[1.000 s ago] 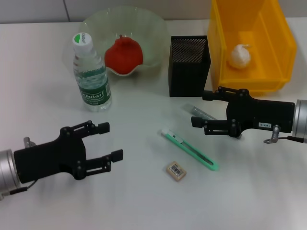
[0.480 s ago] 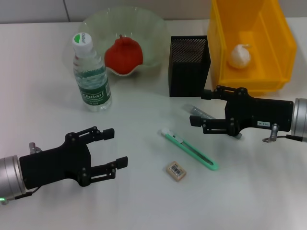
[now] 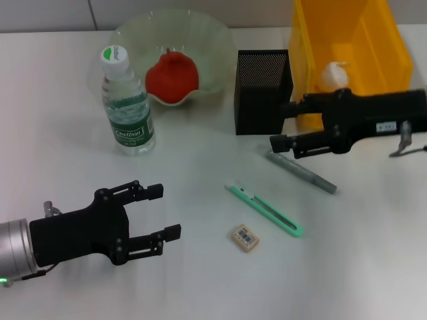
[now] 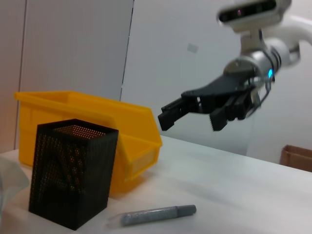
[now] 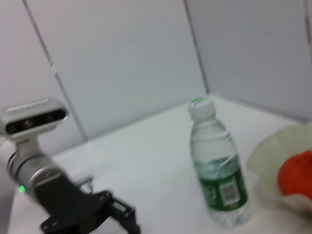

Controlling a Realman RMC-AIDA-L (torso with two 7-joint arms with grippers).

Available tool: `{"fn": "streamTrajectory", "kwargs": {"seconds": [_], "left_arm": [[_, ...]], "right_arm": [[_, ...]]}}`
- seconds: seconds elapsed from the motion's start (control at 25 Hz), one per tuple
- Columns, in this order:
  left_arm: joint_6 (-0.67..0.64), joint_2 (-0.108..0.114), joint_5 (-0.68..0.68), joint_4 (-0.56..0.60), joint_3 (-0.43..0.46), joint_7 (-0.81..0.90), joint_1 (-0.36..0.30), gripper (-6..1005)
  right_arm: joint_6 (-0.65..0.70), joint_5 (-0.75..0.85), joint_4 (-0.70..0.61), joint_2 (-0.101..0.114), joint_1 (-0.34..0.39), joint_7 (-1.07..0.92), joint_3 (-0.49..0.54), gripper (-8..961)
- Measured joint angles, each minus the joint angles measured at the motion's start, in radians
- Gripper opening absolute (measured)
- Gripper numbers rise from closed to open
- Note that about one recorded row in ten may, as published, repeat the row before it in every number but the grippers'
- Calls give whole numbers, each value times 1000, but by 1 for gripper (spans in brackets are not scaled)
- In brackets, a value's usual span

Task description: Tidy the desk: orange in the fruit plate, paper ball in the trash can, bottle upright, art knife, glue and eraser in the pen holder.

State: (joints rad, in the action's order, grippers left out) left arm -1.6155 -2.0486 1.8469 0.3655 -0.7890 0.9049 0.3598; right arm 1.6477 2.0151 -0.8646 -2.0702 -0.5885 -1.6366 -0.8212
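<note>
The orange [image 3: 172, 77] lies in the glass fruit plate [image 3: 133, 33], and the bottle [image 3: 127, 107] stands upright beside it. A white paper ball [image 3: 333, 75] rests inside the yellow bin [image 3: 373, 40]. On the table lie the grey glue stick [image 3: 303, 172], the green art knife [image 3: 263, 209] and the eraser [image 3: 245, 237]. My right gripper [image 3: 281, 127] hovers open beside the black mesh pen holder [image 3: 263, 90], above the glue's far end. Left of the eraser, my left gripper [image 3: 165, 212] is open and holds nothing. The left wrist view shows the glue [image 4: 153, 214] by the pen holder [image 4: 73, 170].
The yellow bin [image 4: 97, 112] stands just right of the pen holder at the back right. In the right wrist view the bottle [image 5: 217, 175] and the orange [image 5: 295, 178] appear, with the left gripper [image 5: 122, 214] lower down. Bare table stretches along the front.
My right gripper has risen and pulled back toward the pen holder and bin, uncovering the whole glue stick. The left gripper has crept a little toward the eraser.
</note>
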Motion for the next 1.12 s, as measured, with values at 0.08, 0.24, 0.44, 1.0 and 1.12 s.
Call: {"fn": "streamTrajectory", "kwargs": {"seconds": [0.08, 0.24, 0.44, 1.0, 1.12], "left_arm": [[-1, 0, 0, 1, -5, 2, -1, 784], [-1, 3, 0, 0, -10, 3, 1, 784], [1, 6, 0, 0, -16, 13, 4, 784], [5, 5, 0, 1, -16, 14, 5, 785], [5, 3, 0, 0, -13, 14, 5, 785]], "right_arm": [[39, 56, -58, 1, -30, -73, 0, 823], [121, 174, -119, 5, -119, -176, -1, 823], [157, 284, -142, 10, -229, -276, -73, 823], [-9, 414, -119, -12, -378, -434, -459, 821], [-45, 415, -118, -15, -385, -464, -525, 819]]}}
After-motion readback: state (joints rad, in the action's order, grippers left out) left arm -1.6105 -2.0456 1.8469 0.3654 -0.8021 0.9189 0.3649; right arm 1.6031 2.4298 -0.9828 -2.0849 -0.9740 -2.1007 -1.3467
